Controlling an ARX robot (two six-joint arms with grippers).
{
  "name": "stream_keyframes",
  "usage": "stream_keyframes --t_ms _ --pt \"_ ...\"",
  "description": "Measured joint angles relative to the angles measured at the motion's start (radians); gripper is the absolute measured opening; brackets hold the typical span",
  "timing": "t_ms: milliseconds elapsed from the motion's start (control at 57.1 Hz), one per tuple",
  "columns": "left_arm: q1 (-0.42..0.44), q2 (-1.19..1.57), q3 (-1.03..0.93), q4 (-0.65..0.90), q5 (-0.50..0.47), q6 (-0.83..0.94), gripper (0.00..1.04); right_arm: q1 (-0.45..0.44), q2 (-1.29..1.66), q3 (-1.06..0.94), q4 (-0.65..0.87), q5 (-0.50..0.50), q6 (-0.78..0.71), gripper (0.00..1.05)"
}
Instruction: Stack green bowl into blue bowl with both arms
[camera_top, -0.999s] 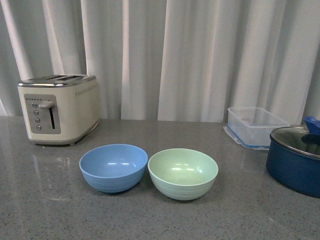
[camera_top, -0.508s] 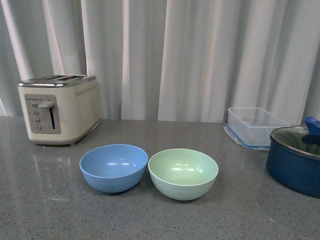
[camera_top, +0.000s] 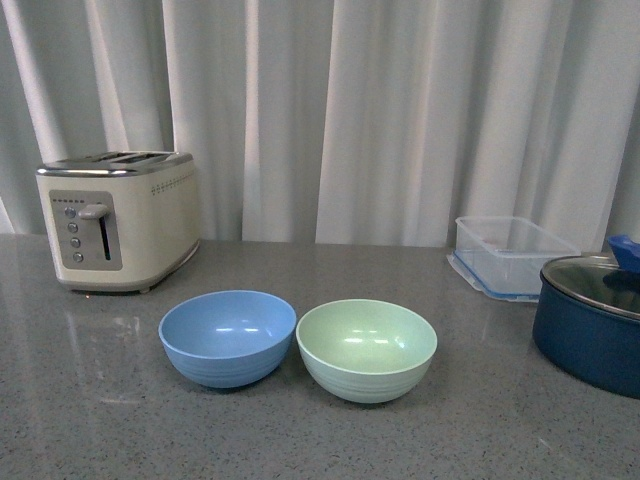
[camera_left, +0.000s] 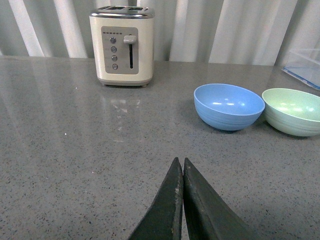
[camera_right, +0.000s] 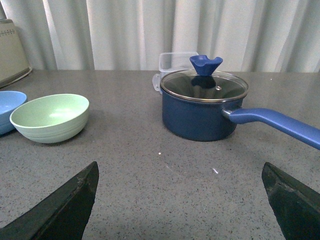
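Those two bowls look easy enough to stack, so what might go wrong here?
The green bowl sits almost against the blue bowl, so grabbing its rim may shove the blue one away. The navy pot and its long handle lie near the right gripper; a swing might clip them.

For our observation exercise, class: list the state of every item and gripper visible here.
green bowl: upright, empty
blue bowl: upright, empty
toaster: lever up
navy pot: lid on
clear container: empty
left gripper: shut
right gripper: open wide
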Motion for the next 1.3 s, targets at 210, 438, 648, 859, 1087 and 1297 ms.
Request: stream_keyframes --t_ms 210,438,648,859,1087,1297 --pt "0.000 0.000 0.000 0.000 -0.001 0.000 0.46 0.013 0.220 0.160 -0.335 -0.022 0.013 0.95" --pt "0.000 -0.002 0.000 0.000 0.001 0.000 0.85 0.144 0.832 0.521 -0.477 -0.003 0.046 0.95" --pt "0.000 -0.002 0.000 0.000 0.001 0.002 0.98 0.238 1.137 0.789 -0.452 -0.003 0.133 0.95" --pt "0.000 -0.002 0.000 0.000 0.001 0.002 0.98 0.282 1.369 0.982 -0.451 0.000 0.220 0.95" --pt "0.000 -0.002 0.000 0.000 0.001 0.002 0.98 0.314 1.558 1.120 -0.440 0.010 0.257 0.95" --pt "0.000 -0.002 0.000 0.000 0.001 0.002 0.98 0.329 1.674 1.201 -0.430 0.011 0.259 0.95"
